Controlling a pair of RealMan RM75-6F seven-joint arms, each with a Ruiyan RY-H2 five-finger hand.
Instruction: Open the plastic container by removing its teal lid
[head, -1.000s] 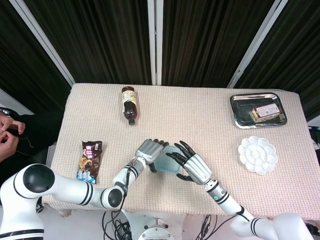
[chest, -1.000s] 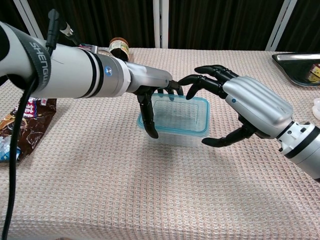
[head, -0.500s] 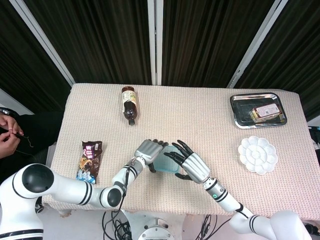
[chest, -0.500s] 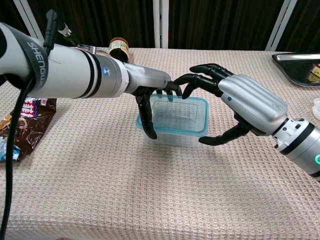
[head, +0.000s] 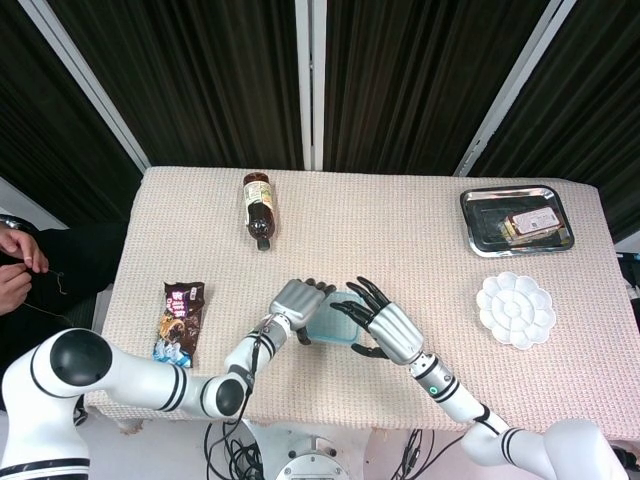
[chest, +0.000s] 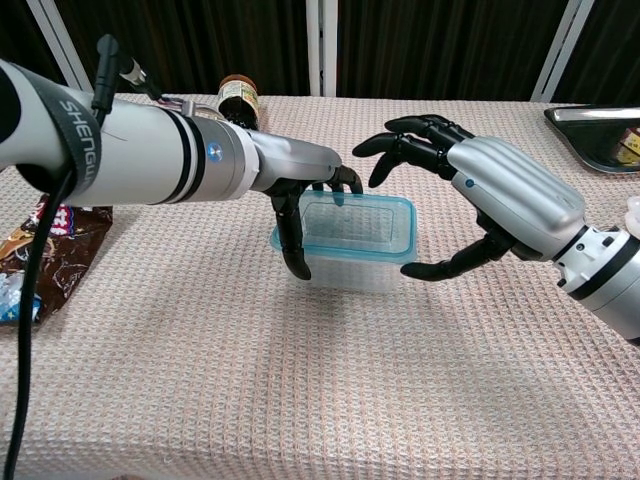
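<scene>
As seen from the head cam, the plastic container (head: 333, 331) sits near the table's (head: 400, 240) near edge, w/ its teal lid (head: 338, 323) on, between both hands. Left hand (head: 297, 300) lies at its left side, fingers curled over the rim; right hand (head: 382, 325) covers its right side, fingers spread above. Far back: a bottle (head: 258, 209) on its side; a snack packet (head: 181, 318) at left; a metal tray (head: 516, 221) and white palette (head: 515, 308) at right.

Chest cam: left hand (chest: 305, 200) clasps the container's (chest: 352, 245) left end, thumb down the near wall. Right hand (chest: 480, 200) arches wide open over the lid (chest: 355, 230); whether its thumb touches the container's right corner can't be told.
</scene>
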